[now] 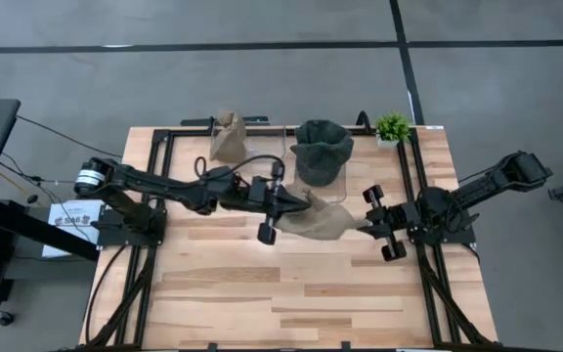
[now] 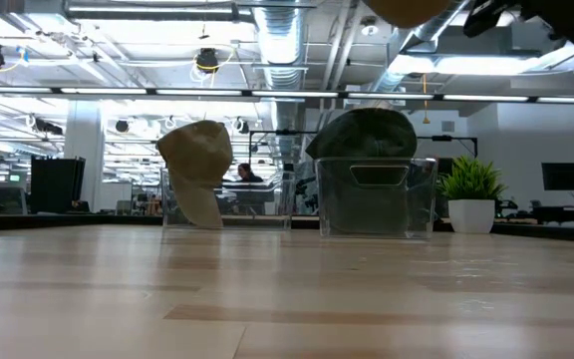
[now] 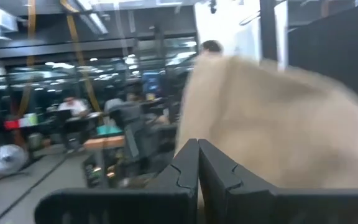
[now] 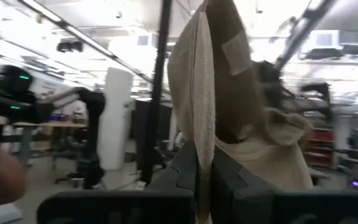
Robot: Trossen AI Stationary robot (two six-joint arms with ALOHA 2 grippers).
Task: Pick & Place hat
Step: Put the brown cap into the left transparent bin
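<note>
Both the left gripper and right gripper pinch the tan hat above the surface; keep it level and taut while carrying.

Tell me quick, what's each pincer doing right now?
Left pincer: shut on the tan hat, held up off the table.
Right pincer: shut on the same hat's other edge.

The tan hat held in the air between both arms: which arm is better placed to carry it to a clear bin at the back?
Probably left. The left pincer and right pincer both grip the tan hat, but the left arm reaches nearer the clear bins at the back.
</note>
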